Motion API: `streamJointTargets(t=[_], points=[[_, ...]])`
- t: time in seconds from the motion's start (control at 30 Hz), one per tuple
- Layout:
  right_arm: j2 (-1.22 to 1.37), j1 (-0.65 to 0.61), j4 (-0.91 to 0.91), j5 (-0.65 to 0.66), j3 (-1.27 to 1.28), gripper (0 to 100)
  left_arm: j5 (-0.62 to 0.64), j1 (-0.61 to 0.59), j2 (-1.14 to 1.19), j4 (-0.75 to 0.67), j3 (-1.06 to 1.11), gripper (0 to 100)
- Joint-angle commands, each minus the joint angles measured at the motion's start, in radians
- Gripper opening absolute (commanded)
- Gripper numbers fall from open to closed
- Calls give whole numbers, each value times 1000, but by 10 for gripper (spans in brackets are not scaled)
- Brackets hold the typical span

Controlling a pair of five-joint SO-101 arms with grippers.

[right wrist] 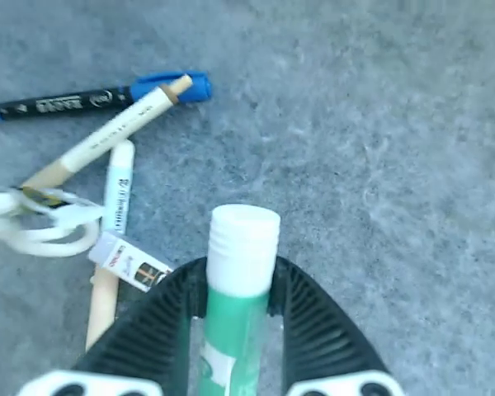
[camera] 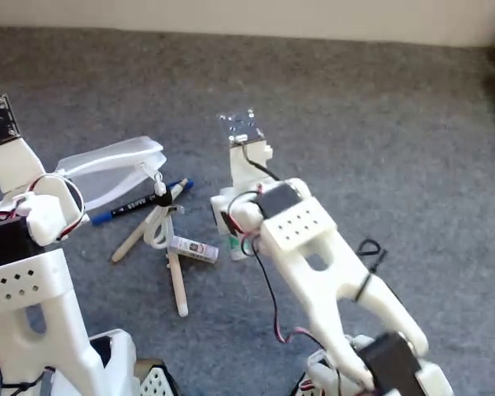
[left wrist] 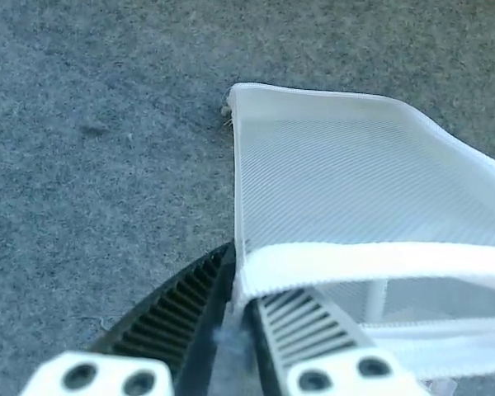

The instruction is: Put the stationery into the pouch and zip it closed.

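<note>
My left gripper (left wrist: 241, 290) is shut on the rim of the translucent white pouch (left wrist: 355, 190), near its corner. In the high view the pouch (camera: 115, 167) lies at the left with its mouth gaping toward the stationery. My right gripper (right wrist: 239, 276) is shut on a green glue stick (right wrist: 241, 247) with a white cap, just right of the pile (camera: 233, 243). On the carpet lie a blue pen (camera: 140, 200), a cream pen (camera: 140, 229), a coiled white cable (right wrist: 41, 227), a small boxed eraser (camera: 194, 249) and another pale pen (camera: 177, 285).
Grey carpet (camera: 379, 124) covers the whole surface, open at the back and right. The left arm's base (camera: 25, 289) and the right arm's links (camera: 338, 289) stand near the front edge.
</note>
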Motion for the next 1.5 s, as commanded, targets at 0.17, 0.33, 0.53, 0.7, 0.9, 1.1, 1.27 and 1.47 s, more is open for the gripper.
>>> streamJointTargets(t=[0.17, 0.33, 0.53, 0.7, 0.9, 1.1, 1.27, 1.47], points=[[-372, -64, 1, 9, 71, 5, 26, 53, 7, -3, -19, 6], [-579, -173, -4, 9, 117, 5, 26, 133, 8, 3, -42, 6], [-802, -231, -199, 9, 242, 5, 26, 165, 10, 3, -64, 6], [-949, -285, -493, 15, 433, 5, 26, 166, 10, 3, -64, 6], [-1003, -309, -699, 15, 532, 5, 26, 166, 10, 5, -64, 6], [-1001, -309, -852, 15, 538, 5, 26, 166, 10, -3, -71, 6], [-1001, -305, -964, 15, 538, 5, 26, 202, 12, 5, -140, 6], [-908, -305, -1090, 15, 532, 5, 28, 245, 124, 35, -271, 6]])
